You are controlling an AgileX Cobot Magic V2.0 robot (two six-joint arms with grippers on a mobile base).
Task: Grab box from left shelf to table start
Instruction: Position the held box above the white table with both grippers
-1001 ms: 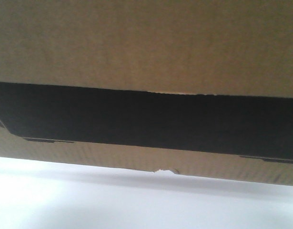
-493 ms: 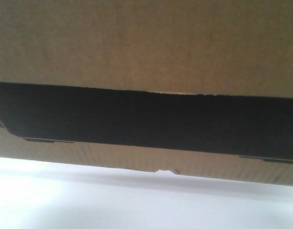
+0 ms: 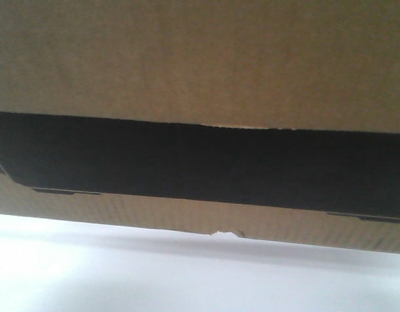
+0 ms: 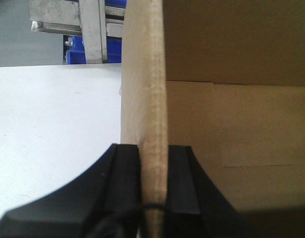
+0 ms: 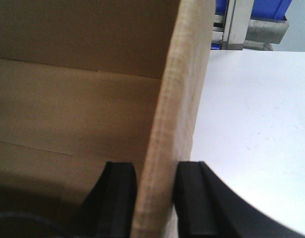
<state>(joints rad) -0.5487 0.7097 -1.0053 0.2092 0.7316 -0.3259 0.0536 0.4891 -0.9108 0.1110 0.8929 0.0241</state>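
- Far left, background: silver metal rack shelf (image 4: 55, 17) with blue plastic bins (image 4: 114, 49) in it.
- Left pincer (image 4: 153, 156): black fingers clenched on the left wall of the large brown corrugated cardboard box (image 3: 200, 58).
- Box is off the shelf, at the smooth white desk (image 3: 121, 273). Black panel (image 3: 200, 162) across its front, small nick (image 3: 227, 233) in the bottom edge. Cannot tell whether it is resting on the desk or just above it.
- Right pincer (image 5: 154, 171): clamped on the right wall.
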